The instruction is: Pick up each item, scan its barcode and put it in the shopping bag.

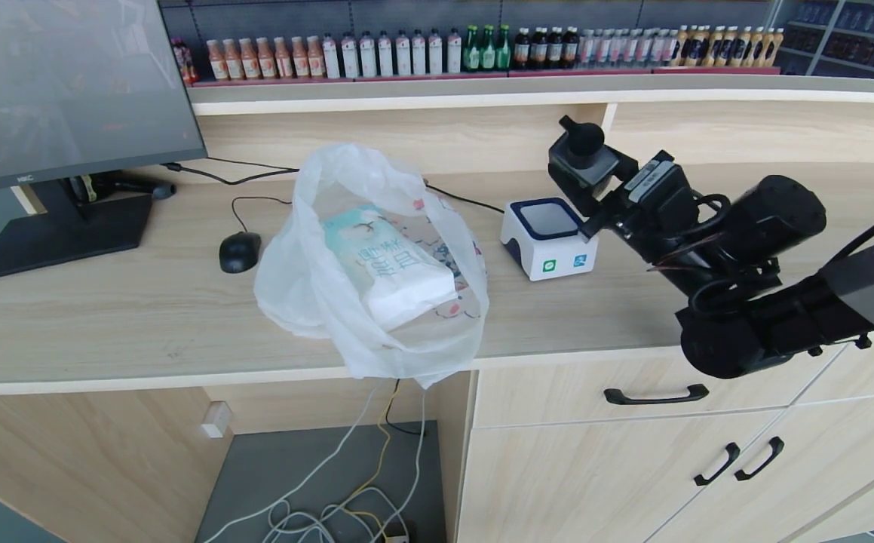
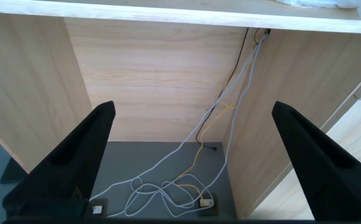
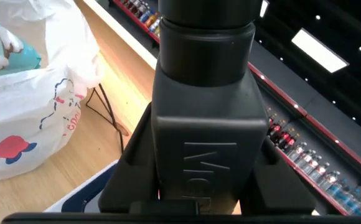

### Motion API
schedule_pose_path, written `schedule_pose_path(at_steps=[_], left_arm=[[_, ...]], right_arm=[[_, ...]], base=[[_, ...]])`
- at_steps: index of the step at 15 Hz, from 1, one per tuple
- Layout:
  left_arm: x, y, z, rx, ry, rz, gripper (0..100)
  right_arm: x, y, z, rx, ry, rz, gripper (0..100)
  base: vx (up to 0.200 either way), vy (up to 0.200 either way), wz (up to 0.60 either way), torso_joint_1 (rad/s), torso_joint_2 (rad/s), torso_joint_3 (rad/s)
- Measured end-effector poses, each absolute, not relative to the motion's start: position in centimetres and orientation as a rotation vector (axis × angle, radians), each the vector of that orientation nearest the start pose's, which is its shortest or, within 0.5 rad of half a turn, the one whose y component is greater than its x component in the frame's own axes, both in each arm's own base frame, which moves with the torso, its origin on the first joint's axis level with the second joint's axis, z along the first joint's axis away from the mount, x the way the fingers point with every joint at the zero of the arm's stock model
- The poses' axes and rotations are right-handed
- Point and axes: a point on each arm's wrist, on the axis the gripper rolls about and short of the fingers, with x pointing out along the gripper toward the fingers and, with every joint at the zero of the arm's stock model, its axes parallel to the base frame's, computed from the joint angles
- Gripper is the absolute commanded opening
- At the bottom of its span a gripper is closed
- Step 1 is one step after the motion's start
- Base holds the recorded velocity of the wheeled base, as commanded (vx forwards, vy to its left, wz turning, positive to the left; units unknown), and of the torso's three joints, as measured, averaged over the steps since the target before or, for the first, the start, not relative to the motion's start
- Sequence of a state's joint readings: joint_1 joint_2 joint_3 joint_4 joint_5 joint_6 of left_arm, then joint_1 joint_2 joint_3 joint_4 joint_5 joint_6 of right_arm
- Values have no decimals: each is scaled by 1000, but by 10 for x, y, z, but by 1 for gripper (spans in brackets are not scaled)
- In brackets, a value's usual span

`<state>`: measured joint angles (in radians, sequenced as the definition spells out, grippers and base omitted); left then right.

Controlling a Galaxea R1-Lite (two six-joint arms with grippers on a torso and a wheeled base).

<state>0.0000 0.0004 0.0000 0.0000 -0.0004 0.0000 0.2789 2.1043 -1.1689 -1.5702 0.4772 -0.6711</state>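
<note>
Your left gripper (image 2: 193, 112) hangs wide open below the counter (image 1: 105, 302), holding nothing. On top, the shopping bag (image 1: 308, 294) slumps over the front edge. Your right gripper (image 1: 602, 185) is clamped on a dark capped item (image 1: 581, 143) just above the scanner (image 1: 550, 241); a barcode turned away could miss, and a careless drop might tip the bag off.

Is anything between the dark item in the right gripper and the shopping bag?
The small white scanner box sits on the wooden counter between the black capped item, raised in the right gripper, and the translucent plastic shopping bag. Above it, the way looks free.
</note>
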Motion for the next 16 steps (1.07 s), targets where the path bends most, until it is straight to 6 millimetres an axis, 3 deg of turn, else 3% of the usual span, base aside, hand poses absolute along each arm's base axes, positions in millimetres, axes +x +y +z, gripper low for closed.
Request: schedule_pose_path(at_steps=[4, 9, 12, 16], left_arm=[[-23, 0, 75, 0, 0, 0, 100], [-23, 0, 75, 0, 0, 0, 100], [-23, 0, 75, 0, 0, 0, 100], [-23, 0, 75, 0, 1, -1, 100]], right_arm=[[351, 112, 250, -501, -833, 403, 0], [338, 107, 267, -327, -826, 440, 0], [332, 108, 269, -255, -809, 476, 0], [318, 106, 251, -150, -689, 531, 0]], base=[[0, 0, 0, 0, 0, 0], [0, 0, 0, 0, 0, 0], [0, 0, 0, 0, 0, 0], [0, 0, 0, 0, 0, 0]])
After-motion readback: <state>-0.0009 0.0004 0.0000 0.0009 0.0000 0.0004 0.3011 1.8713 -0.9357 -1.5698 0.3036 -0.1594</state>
